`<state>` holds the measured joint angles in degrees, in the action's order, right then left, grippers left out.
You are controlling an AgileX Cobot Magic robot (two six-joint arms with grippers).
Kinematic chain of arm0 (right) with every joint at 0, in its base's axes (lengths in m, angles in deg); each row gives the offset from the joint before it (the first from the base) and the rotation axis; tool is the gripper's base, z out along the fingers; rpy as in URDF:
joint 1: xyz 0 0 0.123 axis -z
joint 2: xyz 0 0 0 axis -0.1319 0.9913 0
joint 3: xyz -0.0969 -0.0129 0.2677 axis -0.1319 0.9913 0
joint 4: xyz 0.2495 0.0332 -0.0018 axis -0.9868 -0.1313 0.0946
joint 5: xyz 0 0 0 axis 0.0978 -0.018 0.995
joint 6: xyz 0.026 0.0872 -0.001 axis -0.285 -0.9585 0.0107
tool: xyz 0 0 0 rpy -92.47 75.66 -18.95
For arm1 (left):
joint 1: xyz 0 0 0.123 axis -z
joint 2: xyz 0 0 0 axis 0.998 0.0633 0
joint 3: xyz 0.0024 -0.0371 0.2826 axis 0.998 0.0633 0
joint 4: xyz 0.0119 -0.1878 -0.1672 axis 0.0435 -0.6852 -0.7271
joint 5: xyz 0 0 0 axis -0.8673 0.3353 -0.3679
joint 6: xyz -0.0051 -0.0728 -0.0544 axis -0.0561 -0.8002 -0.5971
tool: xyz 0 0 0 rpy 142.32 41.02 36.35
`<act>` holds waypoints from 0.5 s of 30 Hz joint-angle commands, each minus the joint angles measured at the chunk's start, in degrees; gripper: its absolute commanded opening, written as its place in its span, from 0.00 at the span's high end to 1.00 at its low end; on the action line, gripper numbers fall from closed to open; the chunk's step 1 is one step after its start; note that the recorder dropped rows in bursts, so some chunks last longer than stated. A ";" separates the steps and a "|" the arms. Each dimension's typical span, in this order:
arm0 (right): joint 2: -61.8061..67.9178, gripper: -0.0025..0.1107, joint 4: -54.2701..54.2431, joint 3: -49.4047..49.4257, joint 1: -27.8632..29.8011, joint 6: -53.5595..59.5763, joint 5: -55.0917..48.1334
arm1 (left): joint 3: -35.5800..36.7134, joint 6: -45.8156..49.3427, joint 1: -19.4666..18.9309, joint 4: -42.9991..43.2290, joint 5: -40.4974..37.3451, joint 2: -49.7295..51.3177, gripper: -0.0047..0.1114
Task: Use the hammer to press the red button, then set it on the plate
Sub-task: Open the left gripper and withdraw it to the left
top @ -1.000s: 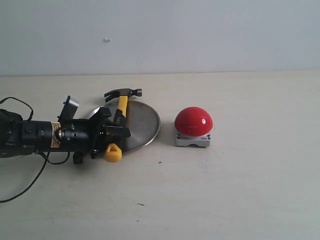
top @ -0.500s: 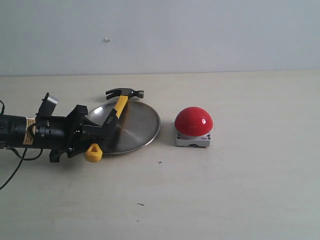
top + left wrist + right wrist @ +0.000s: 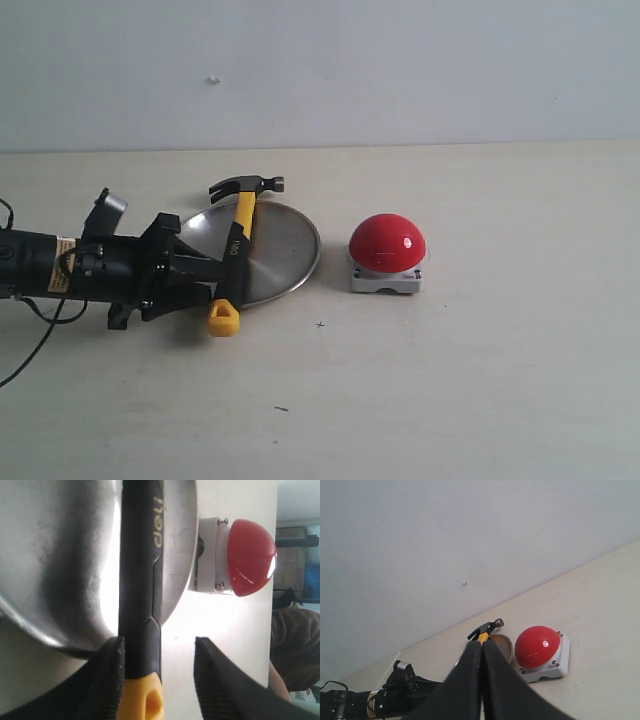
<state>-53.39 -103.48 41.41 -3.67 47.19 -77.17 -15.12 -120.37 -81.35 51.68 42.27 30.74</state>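
Observation:
The hammer [image 3: 240, 225] lies across the left part of the silver plate [image 3: 285, 250], its dark head past the far rim and its yellow end on the table at the near rim. My left gripper [image 3: 208, 282] stands open around the lower handle. In the left wrist view the hammer [image 3: 140, 580] touches one finger [image 3: 112, 680], and a gap separates it from the other. The red button [image 3: 387, 243] sits right of the plate, untouched. My right gripper [image 3: 481, 644] is shut on nothing, raised and looking across the table past the button [image 3: 537, 646].
The left arm's black cable [image 3: 40, 360] trails over the table at the left edge. A plain wall runs along the back of the beige table [image 3: 450, 380].
The left gripper pulled back left, dragging the hammer's yellow end with it. The handle end has since swung back right and the hammer lies straighter across the plate.

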 commanded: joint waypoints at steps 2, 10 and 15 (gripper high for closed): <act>-0.15 0.98 0.15 0.31 -0.11 0.25 0.15 | -0.30 -1.96 -2.52 3.04 1.15 -2.66 0.58; -0.15 0.98 0.15 0.31 -0.11 0.25 0.15 | -0.30 0.27 -8.01 5.25 7.30 -11.39 0.93; -0.15 0.98 0.15 0.31 -0.11 0.25 0.15 | 1.77 4.58 -9.60 4.98 9.18 -23.68 0.96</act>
<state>-53.39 -103.48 41.41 -3.67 47.19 -77.17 -14.86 -118.49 -90.52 56.76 49.85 14.16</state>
